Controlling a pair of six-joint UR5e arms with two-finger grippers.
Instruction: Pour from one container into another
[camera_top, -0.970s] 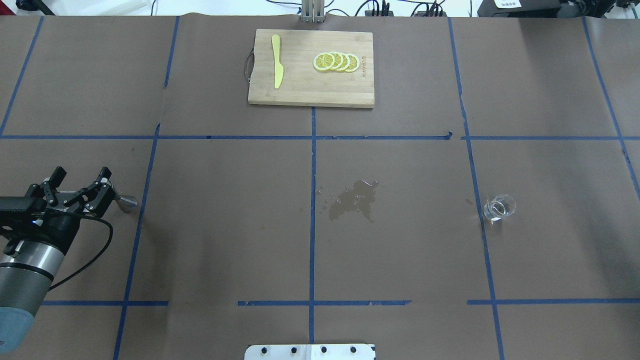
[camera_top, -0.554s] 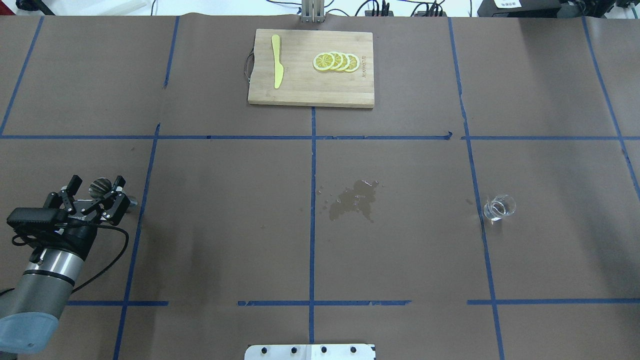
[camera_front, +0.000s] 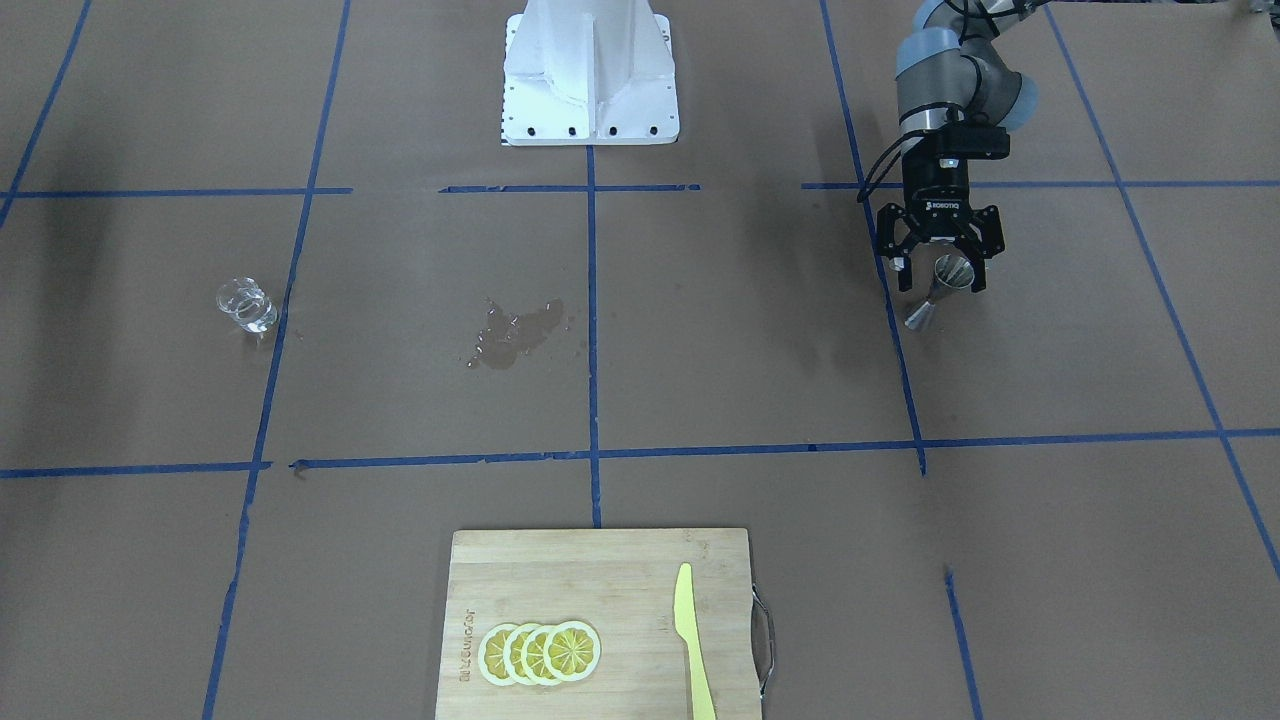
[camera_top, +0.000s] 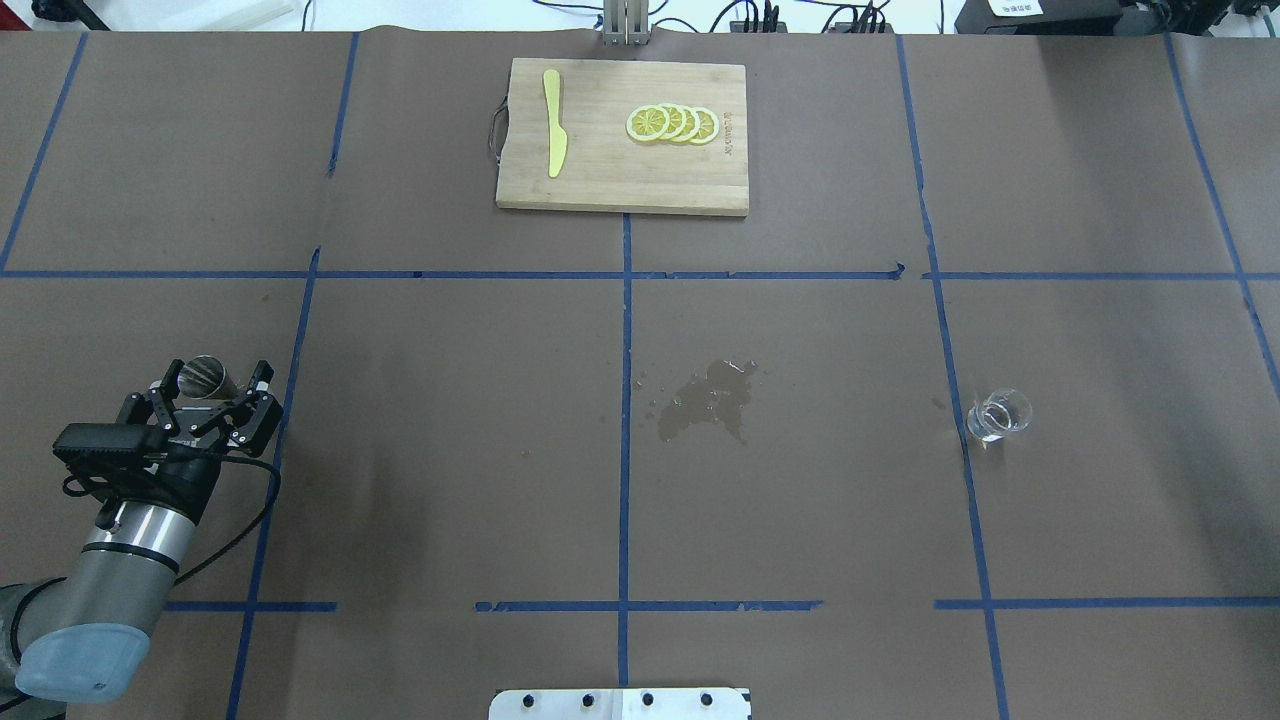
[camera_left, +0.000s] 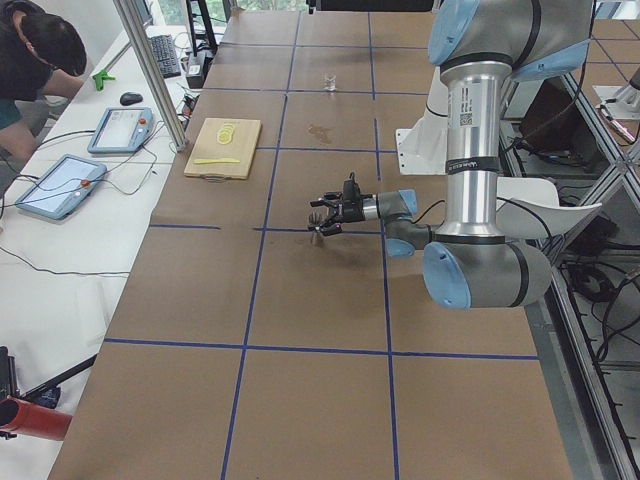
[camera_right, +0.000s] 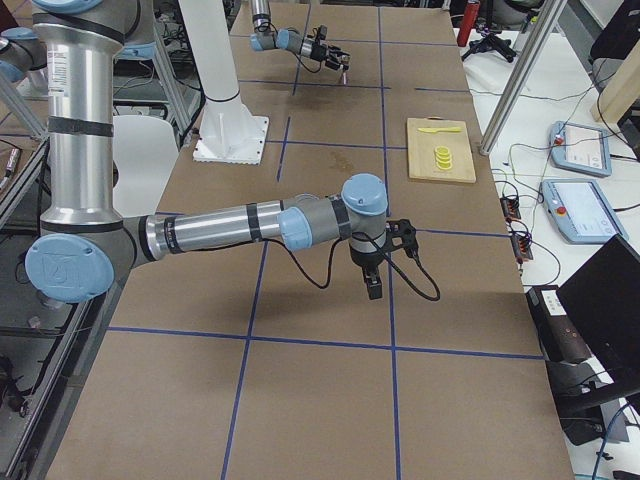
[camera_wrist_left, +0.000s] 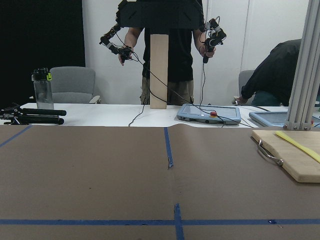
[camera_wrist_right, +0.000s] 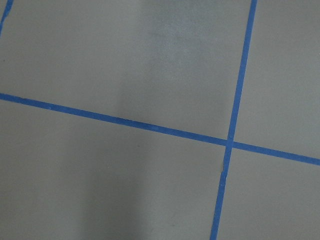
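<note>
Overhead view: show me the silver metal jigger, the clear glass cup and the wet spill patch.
Silver metal jigger (camera_top: 203, 376): overhead exterior, upper cone.
Clear glass cup (camera_top: 998, 414): overhead exterior, mouth.
Wet spill patch (camera_top: 712, 398): overhead exterior, centre.

The jigger (camera_top: 203, 374) stands at the near left, with the glass (camera_top: 997, 415) well apart at the right and a spill (camera_top: 708, 400) between them. On the cutting board (camera_top: 600, 180), far centre, the knife (camera_top: 553, 125) lies left of the lemon slices (camera_top: 672, 124).

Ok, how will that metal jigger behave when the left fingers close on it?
The jigger looks like smooth, shiny metal with sloping walls, so it may slip in the fingers. Standing on a small base with a narrow waist, it could probably tip under an off-centre push.
</note>
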